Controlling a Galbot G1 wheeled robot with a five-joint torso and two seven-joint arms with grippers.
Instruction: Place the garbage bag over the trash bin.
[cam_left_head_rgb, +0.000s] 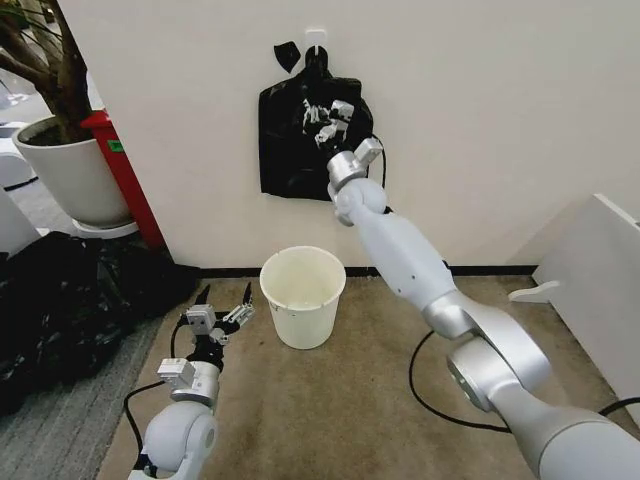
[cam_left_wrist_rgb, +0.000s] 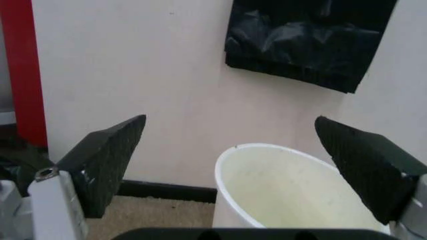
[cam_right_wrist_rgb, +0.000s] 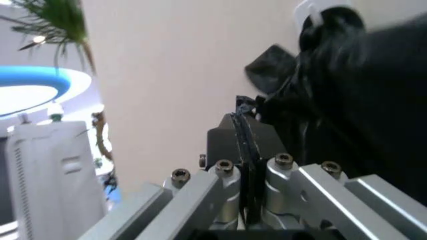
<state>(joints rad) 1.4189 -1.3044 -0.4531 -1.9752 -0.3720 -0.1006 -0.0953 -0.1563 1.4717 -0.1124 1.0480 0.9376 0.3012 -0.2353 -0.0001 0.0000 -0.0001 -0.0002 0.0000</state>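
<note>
The task is barely begun: the right hand (cam_left_head_rgb: 322, 118), pressed together, pinches the glossy black plastic garbage bag (cam_left_head_rgb: 290, 150) hanging on the wall hook. The left hand (cam_left_head_rgb: 222, 305) waits spread beside the unlined cream-white round bin (cam_left_head_rgb: 302, 297).

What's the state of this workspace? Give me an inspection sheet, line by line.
Surface: tan carpet floor, nothing spilled.
Job's things: trash bin upright on the floor, unlined; garbage bag pinched at the bundle of black bags hanging from a wall hook.
Clutter: black plastic sheeting heaped on the floor to the left.
Grippers: right gripper raised at the bundle, shut on the garbage bag; left gripper low beside the bin, open, holding nothing.
Cables: black cable looping on the floor under the right arm.
Surroundings: white wall, plant pot, red post.
</note>
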